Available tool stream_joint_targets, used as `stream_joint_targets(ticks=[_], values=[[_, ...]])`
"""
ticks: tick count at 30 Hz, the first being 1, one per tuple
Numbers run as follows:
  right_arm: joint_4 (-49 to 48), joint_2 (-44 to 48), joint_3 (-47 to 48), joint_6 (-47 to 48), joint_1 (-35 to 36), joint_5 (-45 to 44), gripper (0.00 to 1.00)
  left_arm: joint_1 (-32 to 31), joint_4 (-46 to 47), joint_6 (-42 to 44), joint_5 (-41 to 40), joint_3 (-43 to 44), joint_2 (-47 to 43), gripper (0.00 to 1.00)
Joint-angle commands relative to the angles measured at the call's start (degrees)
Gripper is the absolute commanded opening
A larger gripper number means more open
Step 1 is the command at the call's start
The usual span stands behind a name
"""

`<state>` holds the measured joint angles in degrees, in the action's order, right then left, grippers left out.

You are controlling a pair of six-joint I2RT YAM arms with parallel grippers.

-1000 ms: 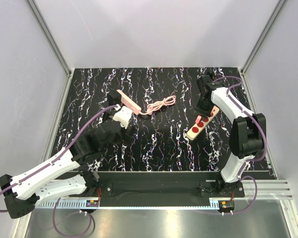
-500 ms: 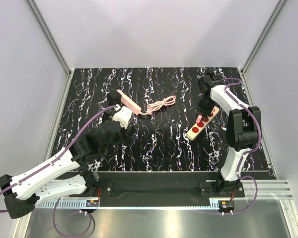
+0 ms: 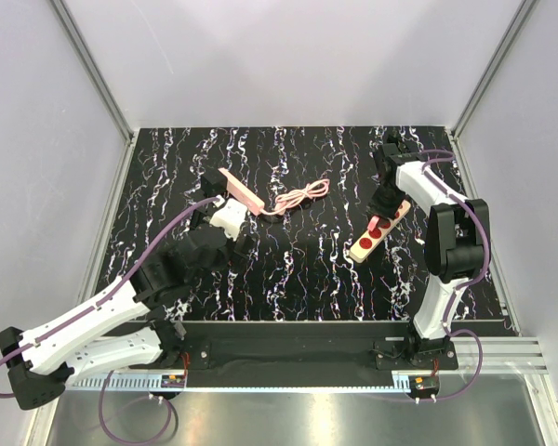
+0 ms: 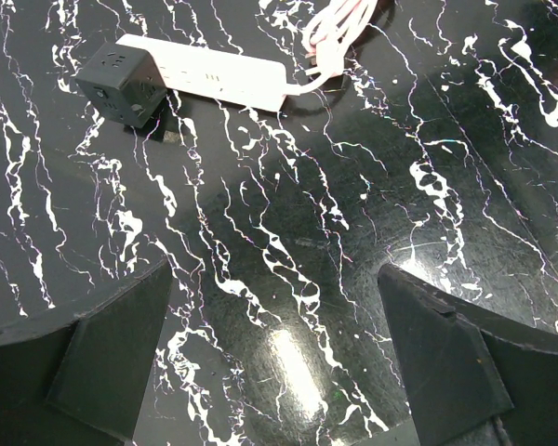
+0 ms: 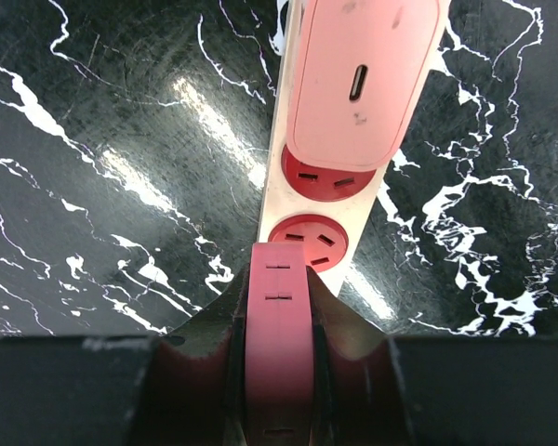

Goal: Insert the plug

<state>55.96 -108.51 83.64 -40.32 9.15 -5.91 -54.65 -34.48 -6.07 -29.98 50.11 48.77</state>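
Plug point(image 5: 279, 325), flat pinkish-red, sits clamped in right tool point(image 5: 277, 293) over red sockets point(image 5: 307, 240) of cream strip point(image 5: 272, 200); left tool point(image 4: 279, 353) gapes wide.

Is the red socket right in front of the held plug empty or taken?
Empty. The red socket shows bare slots; the plug, clamped in the right gripper, ends at its near edge.

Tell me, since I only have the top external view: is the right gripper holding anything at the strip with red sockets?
Observer: Yes. The right gripper is shut on a pink plug, its tip at the strip.
Operator: Is a socket free there?
Observer: The two red sockets nearest the plug are empty; a pink adapter sits beyond them.
Operator: And the other arm?
Observer: The left gripper is open, holding nothing; a black cube sits at the end of the other strip.
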Motion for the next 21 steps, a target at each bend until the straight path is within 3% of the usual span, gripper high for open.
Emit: stream_joint_targets(ticks=[1,21], values=[[-1.6,0.5,-0.7,-2.2,-0.3,0.3,0.00,-0.1,1.1,0.0,-1.5,0.0,-0.2,0.99],[-3.5,2.1,-4.9,-4.9,-0.4,-1.6,0.00,-0.1,0.9,-0.1,-1.6,0.0,-0.3,0.99]])
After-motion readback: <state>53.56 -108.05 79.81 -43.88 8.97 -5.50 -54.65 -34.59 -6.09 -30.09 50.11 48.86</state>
